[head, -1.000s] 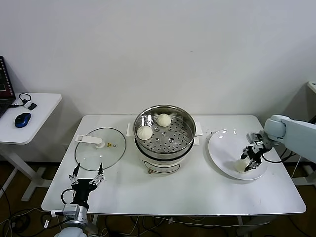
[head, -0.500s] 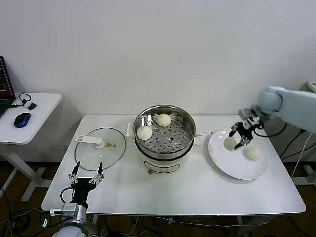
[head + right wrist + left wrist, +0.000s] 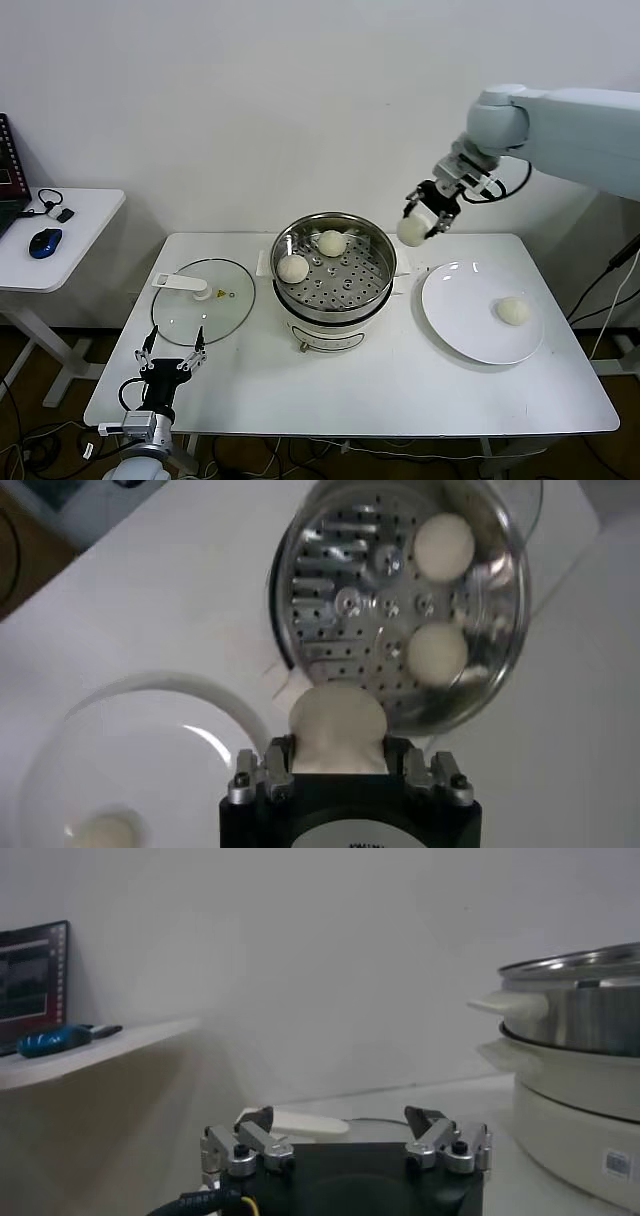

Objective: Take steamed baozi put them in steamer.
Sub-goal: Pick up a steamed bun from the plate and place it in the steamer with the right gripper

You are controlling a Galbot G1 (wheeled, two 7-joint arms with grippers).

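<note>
Right gripper now lifted off the plate, clamped on a baozi just past the steamer rim at three o'clock. Third bun nearly delivered; one left on plate. Bun round, no long axis, dome sideways. Left gripper parked low, fingers apart.

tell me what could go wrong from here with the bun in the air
The right gripper holds a cream-white dough bun high, just outside the shiny steel steamer pot; a slip could drop it on the white table. Lowered carelessly, it could land on the two buns inside.
</note>
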